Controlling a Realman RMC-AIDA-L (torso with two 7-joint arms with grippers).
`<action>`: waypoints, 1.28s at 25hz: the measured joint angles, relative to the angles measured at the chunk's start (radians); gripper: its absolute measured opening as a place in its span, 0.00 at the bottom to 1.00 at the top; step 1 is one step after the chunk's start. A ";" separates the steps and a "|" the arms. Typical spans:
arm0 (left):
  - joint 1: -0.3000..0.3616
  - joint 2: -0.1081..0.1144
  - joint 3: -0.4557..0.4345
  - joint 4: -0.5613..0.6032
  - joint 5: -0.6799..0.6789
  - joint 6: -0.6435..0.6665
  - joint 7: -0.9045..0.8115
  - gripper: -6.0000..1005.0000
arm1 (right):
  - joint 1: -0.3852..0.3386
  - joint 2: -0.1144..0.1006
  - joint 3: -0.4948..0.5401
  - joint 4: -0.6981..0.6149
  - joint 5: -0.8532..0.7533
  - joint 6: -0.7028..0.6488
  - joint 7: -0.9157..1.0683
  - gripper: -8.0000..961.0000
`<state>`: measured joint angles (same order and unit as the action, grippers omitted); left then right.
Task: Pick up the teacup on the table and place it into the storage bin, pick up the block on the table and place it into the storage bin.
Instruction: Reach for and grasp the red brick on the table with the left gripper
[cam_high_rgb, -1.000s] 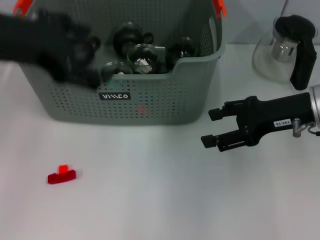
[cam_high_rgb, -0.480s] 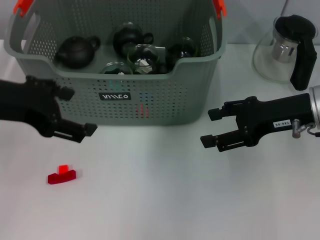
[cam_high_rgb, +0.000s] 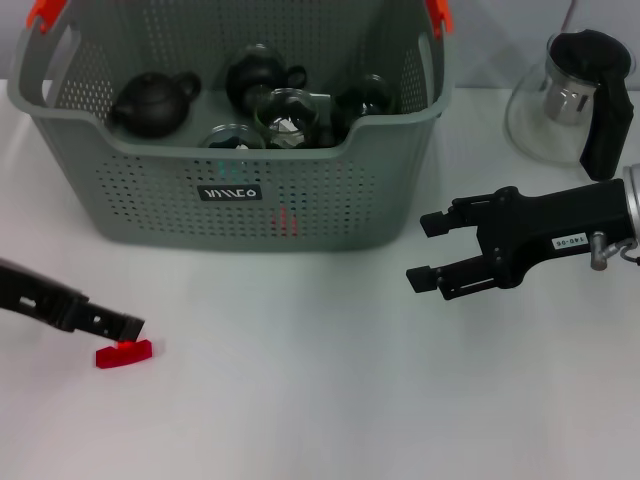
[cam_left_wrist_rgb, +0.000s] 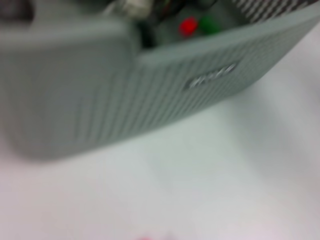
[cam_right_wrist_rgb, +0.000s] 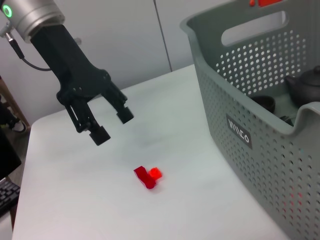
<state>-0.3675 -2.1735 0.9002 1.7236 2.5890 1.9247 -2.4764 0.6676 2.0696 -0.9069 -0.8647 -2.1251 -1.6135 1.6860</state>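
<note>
Red block (cam_high_rgb: 123, 353) lies on the table (cam_high_rgb: 320, 400), well short of the bin (cam_high_rgb: 240, 190). My left gripper (cam_right_wrist_rgb: 110, 125) hangs spread above it (teacup seems binned); next I lower and close. Right gripper (cam_high_rgb: 425, 252) idles, spread.

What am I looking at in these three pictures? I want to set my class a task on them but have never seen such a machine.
It is a robot with two black arms, each ending in a pincer. One picture looks down from its head; the other two come from cameras on its wrists.

On the white table stands a grey storage bin holding dark teapots and glass cups. A small red block lies in front of it, and a glass jug stands to the right.

The left pincer hangs open just above the block, holding nothing. The right pincer is open and empty, hovering beside the bin. The left wrist picture is blurred and shows mostly the bin's wall.
</note>
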 joint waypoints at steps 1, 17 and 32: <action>-0.008 0.001 0.010 -0.014 0.030 0.004 -0.031 0.95 | 0.001 -0.002 -0.003 -0.001 -0.001 0.000 0.000 0.90; -0.136 0.006 0.118 -0.270 0.253 -0.059 -0.281 0.93 | 0.040 -0.025 -0.007 -0.005 0.000 -0.002 -0.057 0.90; -0.142 0.003 0.262 -0.289 0.266 -0.117 -0.480 0.91 | 0.055 -0.017 -0.004 -0.019 0.005 -0.043 -0.145 0.90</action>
<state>-0.5094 -2.1703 1.1625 1.4344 2.8549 1.8081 -2.9565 0.7225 2.0524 -0.9109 -0.8840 -2.1205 -1.6565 1.5407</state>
